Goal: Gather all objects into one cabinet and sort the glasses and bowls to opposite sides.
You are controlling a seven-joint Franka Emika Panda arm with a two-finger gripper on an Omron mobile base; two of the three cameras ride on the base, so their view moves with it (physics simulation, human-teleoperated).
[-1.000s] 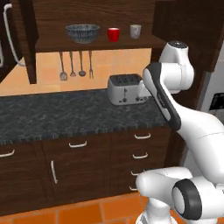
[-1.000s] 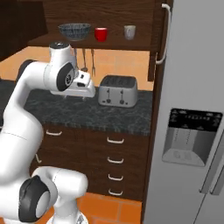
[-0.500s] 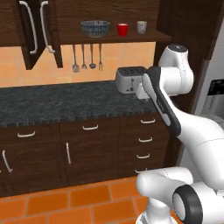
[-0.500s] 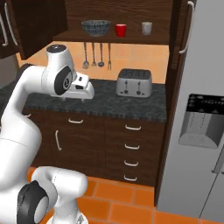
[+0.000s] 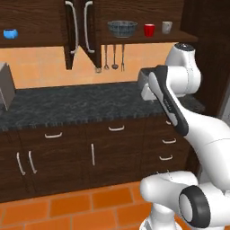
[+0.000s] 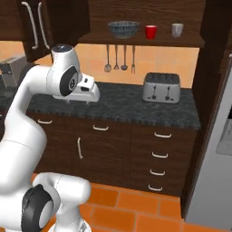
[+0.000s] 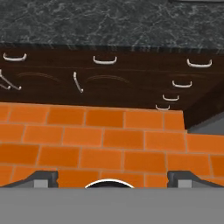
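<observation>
Task status: 3 of 4 objects on the utensil cabinet shelf, 1 cup outstanding.

Left base view: the bowl (image 5: 122,28), the red cup (image 5: 149,30) and the grey mug (image 5: 166,27) are seen in a row on the open shelf of the cabinet (image 5: 148,39) at upper right, bowl leftmost, utensils (image 5: 113,57) hung beneath. The blue cup (image 5: 10,33) is seen on a separate shelf at the upper left edge, well apart. Right base view: the same 3 items are shown at top centre, above the toaster (image 6: 161,87). Hand view: the 2 fingertips (image 7: 43,176) are set wide apart at the bottom corners with nothing between them, above the orange floor (image 7: 109,140). Judged remaining: the blue cup is to be fetched and placed beside the other cups, away from the bowl.
</observation>
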